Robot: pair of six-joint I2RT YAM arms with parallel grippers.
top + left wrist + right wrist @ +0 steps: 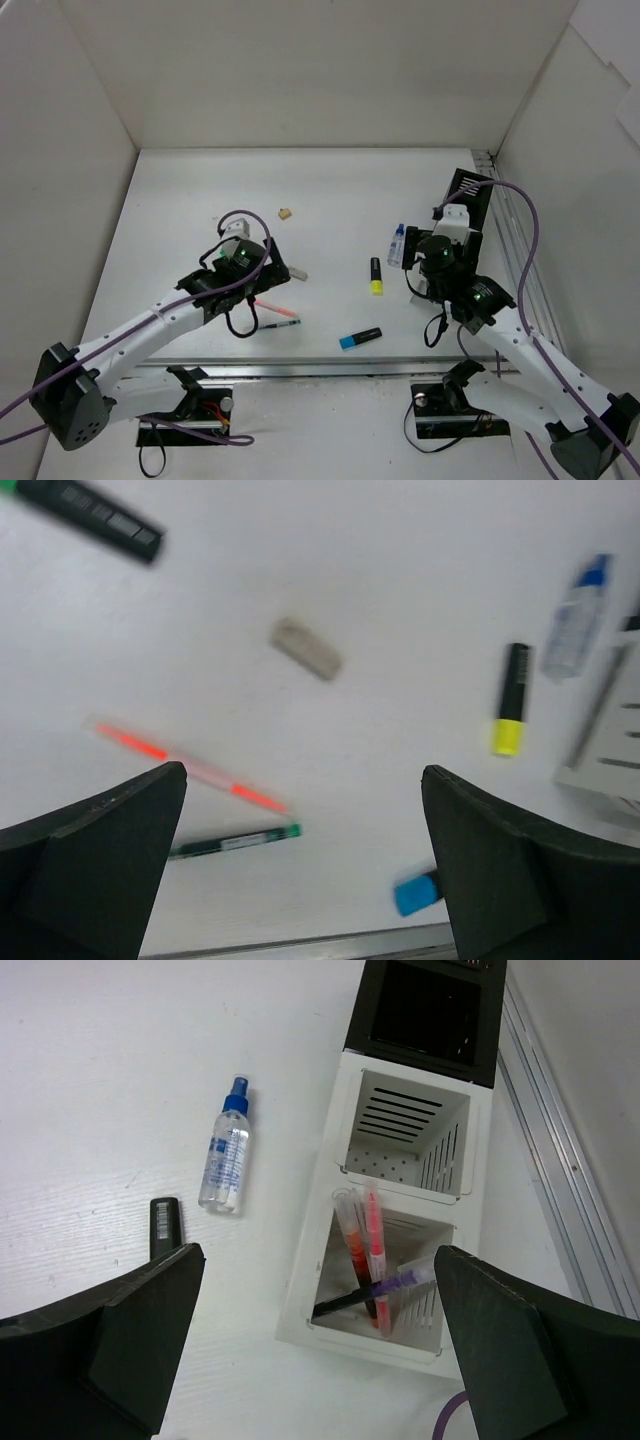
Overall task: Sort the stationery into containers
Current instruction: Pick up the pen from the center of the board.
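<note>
Your left gripper (303, 775) hangs wide open left of the middle of the table (330, 190); your right gripper (318, 1252) is equally open near its right edge.

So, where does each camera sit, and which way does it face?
Top external: above and behind, facing down at the table; left arm and right arm show.
Left wrist: wrist-mounted, facing down at the orange pen and eraser; left fingers show.
Right wrist: wrist-mounted, facing down into the organizer; right fingers show.
Both wrist views share the bottle.
</note>
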